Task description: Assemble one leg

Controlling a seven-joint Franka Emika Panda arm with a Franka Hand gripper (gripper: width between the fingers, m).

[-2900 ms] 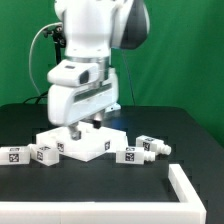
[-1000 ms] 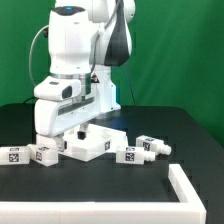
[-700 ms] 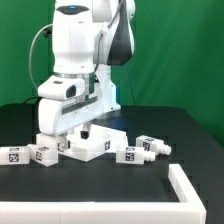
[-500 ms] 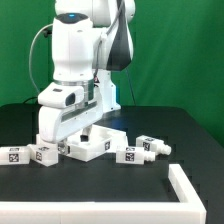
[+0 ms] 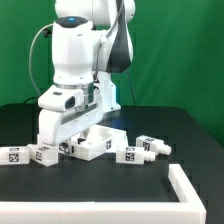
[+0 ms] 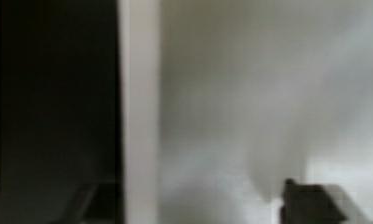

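Several legs lie on the black table, small white posts with square tags. Two are at the exterior view's left (image 5: 13,155) (image 5: 43,154). Two are at its right (image 5: 129,154) (image 5: 152,146). The large flat white panel (image 5: 100,140) lies between them. My gripper (image 5: 68,147) is down low at the panel's left edge, beside the nearest left leg. In the wrist view my gripper (image 6: 204,200) has its dark fingertips (image 6: 307,198) wide apart over a blurred white surface next to black. It holds nothing that I can see.
A raised white bar (image 5: 196,192) runs along the table's front right corner. A green backdrop stands behind the table. The arm's white body hides the panel's far left part.
The arm has swung from over the panel's middle to its left edge and come down lower. The legs have not moved.
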